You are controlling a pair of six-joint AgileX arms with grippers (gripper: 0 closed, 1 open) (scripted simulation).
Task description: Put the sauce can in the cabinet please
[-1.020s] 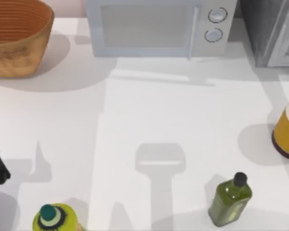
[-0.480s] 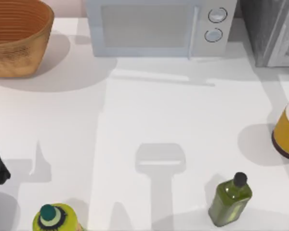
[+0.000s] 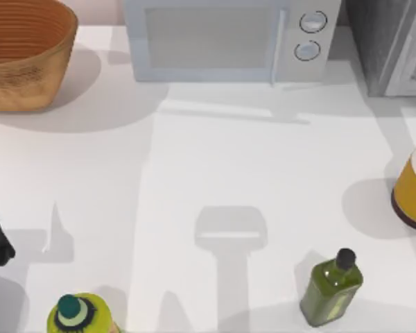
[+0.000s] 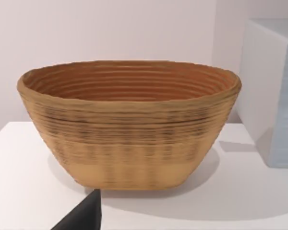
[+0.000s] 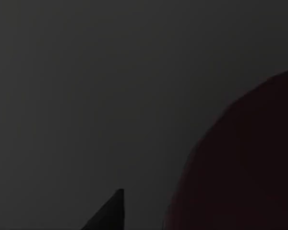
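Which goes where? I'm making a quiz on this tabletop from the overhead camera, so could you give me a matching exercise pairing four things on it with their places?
Things:
1. wicker basket
2. microwave
3. green oil bottle
4. yellow can with white top

Places:
A. right edge of the table, about halfway down
B. back left corner
C. near front edge, right of centre
D. back of the table, in the middle

Pairs: 1-B, 2-D, 3-C, 4-A
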